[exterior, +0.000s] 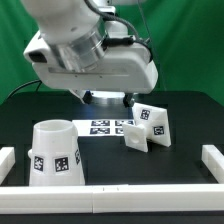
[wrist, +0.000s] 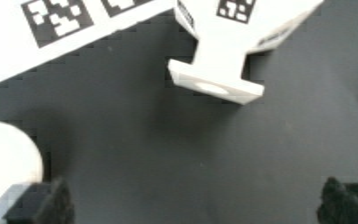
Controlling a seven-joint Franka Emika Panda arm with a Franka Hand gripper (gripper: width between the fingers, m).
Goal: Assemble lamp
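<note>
White plastic base [wrist: 217, 75] (prob.) lies on black counter [wrist: 158, 150], mid-counter toward the edge on the exterior view's right, next to marker board [exterior: 105, 127]. Claw [wrist: 194, 205] spread wide, nothing betw. fingers. Base is ahead of claw, not under it; long axis runs approx. away from fingertips. Shade [exterior: 55, 150] is well apart, by front edge.
</note>
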